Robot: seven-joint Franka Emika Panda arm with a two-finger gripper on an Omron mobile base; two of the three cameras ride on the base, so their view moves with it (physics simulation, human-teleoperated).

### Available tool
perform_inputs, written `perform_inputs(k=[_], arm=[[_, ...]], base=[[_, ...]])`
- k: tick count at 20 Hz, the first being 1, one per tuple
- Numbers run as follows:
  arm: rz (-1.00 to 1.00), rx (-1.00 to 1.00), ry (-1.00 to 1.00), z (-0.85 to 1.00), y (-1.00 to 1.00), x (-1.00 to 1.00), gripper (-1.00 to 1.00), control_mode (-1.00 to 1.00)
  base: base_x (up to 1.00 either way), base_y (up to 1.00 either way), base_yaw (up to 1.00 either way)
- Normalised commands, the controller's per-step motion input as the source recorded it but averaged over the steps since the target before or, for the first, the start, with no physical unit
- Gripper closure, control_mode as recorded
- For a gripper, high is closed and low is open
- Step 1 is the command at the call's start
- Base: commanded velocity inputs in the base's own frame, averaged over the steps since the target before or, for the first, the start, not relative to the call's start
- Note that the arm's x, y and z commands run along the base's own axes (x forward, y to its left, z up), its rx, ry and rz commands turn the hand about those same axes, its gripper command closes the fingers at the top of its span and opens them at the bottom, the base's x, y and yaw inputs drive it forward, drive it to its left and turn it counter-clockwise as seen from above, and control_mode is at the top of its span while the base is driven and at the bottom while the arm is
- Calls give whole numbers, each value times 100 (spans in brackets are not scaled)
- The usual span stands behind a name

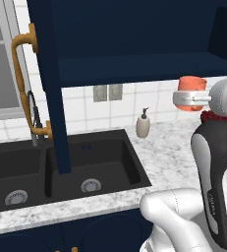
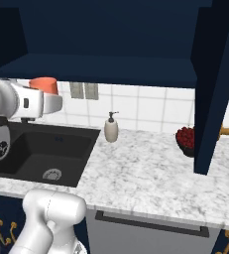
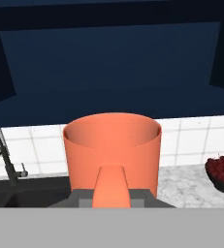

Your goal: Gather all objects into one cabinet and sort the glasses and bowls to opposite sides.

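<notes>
Marble counter [image 2: 150, 168] and black sink [image 1: 61, 170] lie below the open navy cabinet [image 1: 134, 64]; the gripper [image 1: 188, 100] holds an upright orange cup [image 3: 112, 145], raised just under its shelf.

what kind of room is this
A kitchen, rendered rather than real. A black double sink with a black faucet is set in a marble counter, a soap dispenser stands against white wall tile, and a navy wall cabinet hangs above.

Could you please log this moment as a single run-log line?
gripper: shut on orange-red cup | cup: upright, lifted | facing: open cabinet | sink: below
</notes>
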Motion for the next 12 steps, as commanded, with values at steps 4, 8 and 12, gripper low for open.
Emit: perform_inputs(k=[4, 8, 12], arm=[[0, 0, 0, 0, 0, 0, 100, 100], [0, 0, 0, 0, 0, 0, 100, 100], [0, 0, 0, 0, 0, 0, 100, 100]], base=[[-6, 0, 0], [-91, -27, -6], [-100, -57, -32]])
